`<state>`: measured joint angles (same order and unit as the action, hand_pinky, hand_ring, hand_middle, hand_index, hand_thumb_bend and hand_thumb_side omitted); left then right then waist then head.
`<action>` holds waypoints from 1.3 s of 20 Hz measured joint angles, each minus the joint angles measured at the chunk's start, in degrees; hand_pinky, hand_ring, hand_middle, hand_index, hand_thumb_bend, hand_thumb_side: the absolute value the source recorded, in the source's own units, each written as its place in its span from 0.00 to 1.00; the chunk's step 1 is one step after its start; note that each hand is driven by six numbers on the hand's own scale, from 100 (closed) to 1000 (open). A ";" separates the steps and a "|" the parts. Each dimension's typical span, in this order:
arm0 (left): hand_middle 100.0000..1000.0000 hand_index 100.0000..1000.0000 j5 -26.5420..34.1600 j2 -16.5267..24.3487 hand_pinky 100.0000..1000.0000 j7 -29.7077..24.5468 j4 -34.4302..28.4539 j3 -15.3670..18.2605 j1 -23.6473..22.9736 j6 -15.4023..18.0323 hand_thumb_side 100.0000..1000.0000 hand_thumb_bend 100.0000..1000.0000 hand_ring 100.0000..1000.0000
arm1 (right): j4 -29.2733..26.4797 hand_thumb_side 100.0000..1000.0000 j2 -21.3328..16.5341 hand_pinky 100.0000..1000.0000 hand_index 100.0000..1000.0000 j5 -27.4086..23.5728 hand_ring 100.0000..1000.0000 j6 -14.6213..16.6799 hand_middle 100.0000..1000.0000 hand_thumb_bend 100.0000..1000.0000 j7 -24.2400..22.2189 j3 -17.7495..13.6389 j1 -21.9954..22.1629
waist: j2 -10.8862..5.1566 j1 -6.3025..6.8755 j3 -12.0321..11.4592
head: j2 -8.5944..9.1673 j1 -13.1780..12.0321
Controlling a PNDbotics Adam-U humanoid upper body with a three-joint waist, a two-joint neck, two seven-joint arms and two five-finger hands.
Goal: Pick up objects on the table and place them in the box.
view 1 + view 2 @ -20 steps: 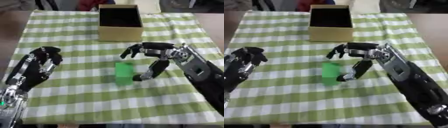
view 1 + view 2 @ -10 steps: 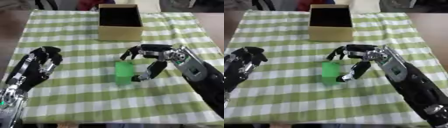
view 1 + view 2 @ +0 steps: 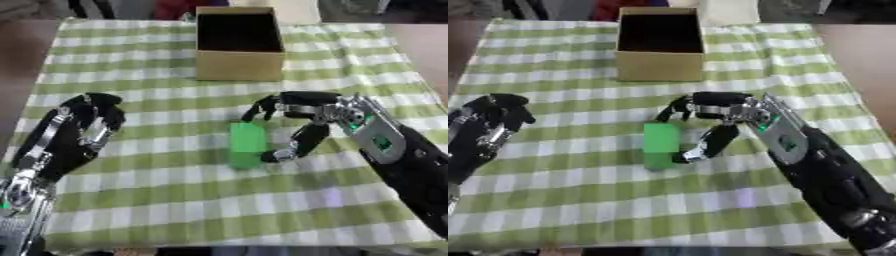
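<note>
A green rectangular block lies flat on the green-checked tablecloth, a little in front of the open cardboard box. My right hand arches over the block's right side. Its fingers hang just beyond the block's far end, and the thumb tip sits beside the near right edge. The hand is open and the block rests on the cloth. My left hand stays idle at the left, fingers relaxed and holding nothing.
The tablecloth covers the table to its near edge. Bare brown table shows at the far right. The box's dark inside shows nothing I can make out.
My right hand has sunk slightly closer round the green block. The block and my left hand have not moved.
</note>
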<state>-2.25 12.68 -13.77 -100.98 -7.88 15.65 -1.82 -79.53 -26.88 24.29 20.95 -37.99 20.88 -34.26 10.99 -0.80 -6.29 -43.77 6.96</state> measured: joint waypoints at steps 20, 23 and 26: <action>0.49 0.70 0.00 0.00 0.92 -0.04 0.00 -0.02 0.00 0.00 0.45 0.28 0.58 | 2.57 0.24 1.36 0.71 0.61 3.64 0.86 0.61 0.65 0.33 6.34 -0.42 -0.07 | 0.13 0.03 0.05 | 0.00 0.02; 0.49 0.70 0.00 0.00 0.92 -0.04 0.00 -0.02 0.00 0.00 0.45 0.28 0.58 | 2.80 0.22 1.36 0.71 0.60 3.78 0.86 0.28 0.64 0.32 8.47 -0.60 -0.04 | 0.15 0.03 0.13 | 0.00 0.02; 0.49 0.70 0.00 0.00 0.92 -0.04 0.00 -0.02 0.00 0.00 0.45 0.28 0.58 | 3.01 0.20 1.35 0.71 0.60 3.81 0.85 -0.15 0.64 0.31 10.58 -0.75 0.02 | 0.16 0.03 0.23 | 0.00 0.00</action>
<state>-2.25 12.68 -13.81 -100.97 -7.89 15.65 -1.82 -76.51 -25.53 28.10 20.80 -27.41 20.12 -34.24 11.15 -0.77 -6.06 -43.77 6.96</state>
